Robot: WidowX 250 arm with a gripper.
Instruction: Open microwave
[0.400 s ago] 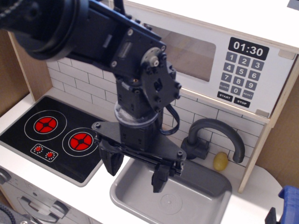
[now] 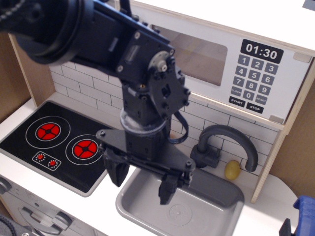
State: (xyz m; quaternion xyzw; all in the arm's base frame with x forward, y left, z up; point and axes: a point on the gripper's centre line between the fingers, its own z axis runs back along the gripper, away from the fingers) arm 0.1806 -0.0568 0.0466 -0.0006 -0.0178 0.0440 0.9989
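Note:
The white toy microwave [image 2: 231, 64] sits at the top in a pale wood casing, with a clear window [image 2: 197, 56] and a black keypad [image 2: 256, 73] under a clock reading 01:30. Its door looks shut. The grey bar handle is not visible; the arm covers the microwave's left part. My black gripper [image 2: 142, 179] hangs open and empty over the left end of the grey sink [image 2: 216, 211], well below the microwave. Its two fingers [image 2: 117, 172] point down.
A black stove top [image 2: 59, 142] with red burners lies at the left. A dark grey faucet [image 2: 231, 142] curves over the sink, with a yellow lemon-like object [image 2: 232, 170] behind it. A blue object [image 2: 305, 211] sits at the right edge. White brick tiles line the back wall.
The gripper has shifted very slightly left and down; otherwise nothing has visibly changed.

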